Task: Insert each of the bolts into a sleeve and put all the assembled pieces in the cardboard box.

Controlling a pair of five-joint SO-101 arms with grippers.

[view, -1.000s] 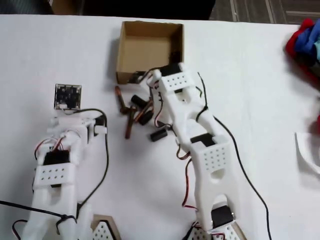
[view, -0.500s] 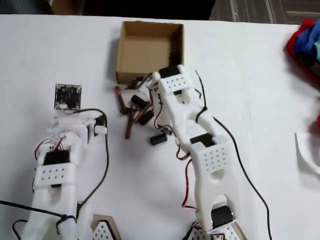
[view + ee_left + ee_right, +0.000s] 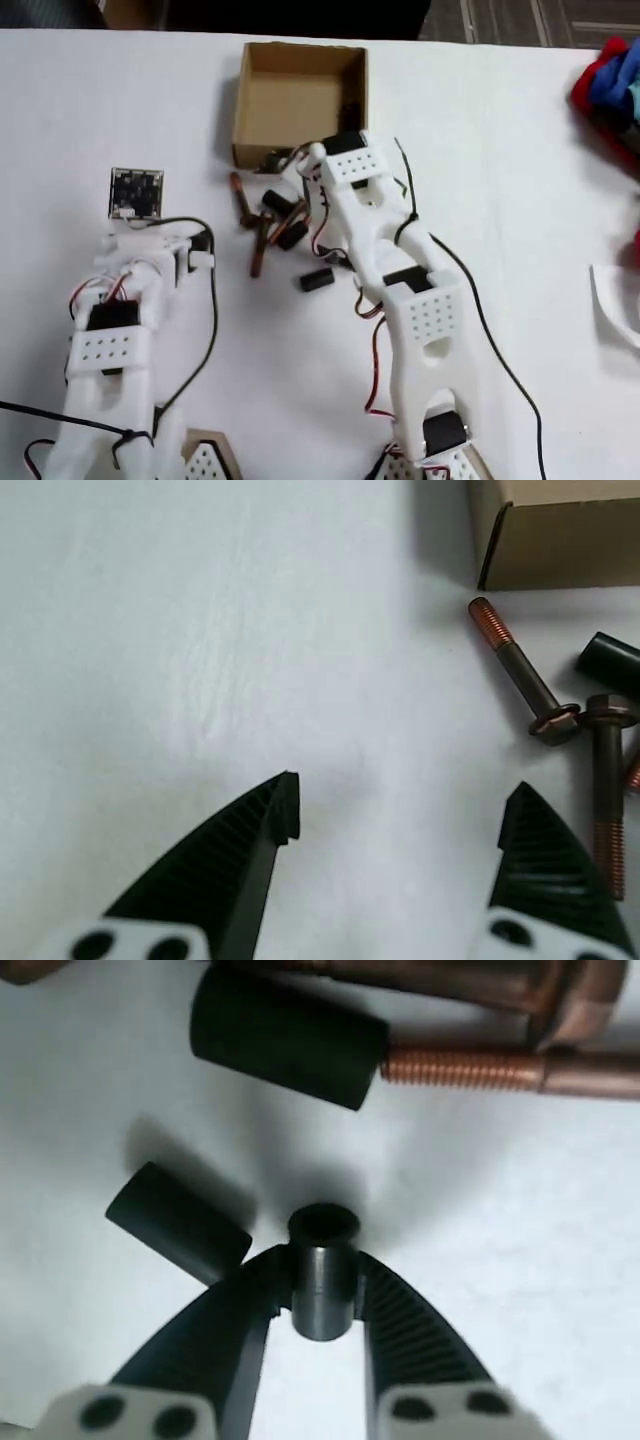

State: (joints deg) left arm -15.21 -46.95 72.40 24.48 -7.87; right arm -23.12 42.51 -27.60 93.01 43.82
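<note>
High view: the cardboard box is sitting at the far side of the worktop. Loose bolts and sleeves are lying just in front of it, beside the right arm.

Left wrist view: the left hand is hanging wide open and empty above the worktop, near two bolts.

Right wrist view: the right hand is pinching one upright sleeve, with two more lying close by.

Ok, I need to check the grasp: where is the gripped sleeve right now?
Right wrist view: the sleeve sits clamped in the right hand, a loose sleeve lying on the table close beside it.
</note>
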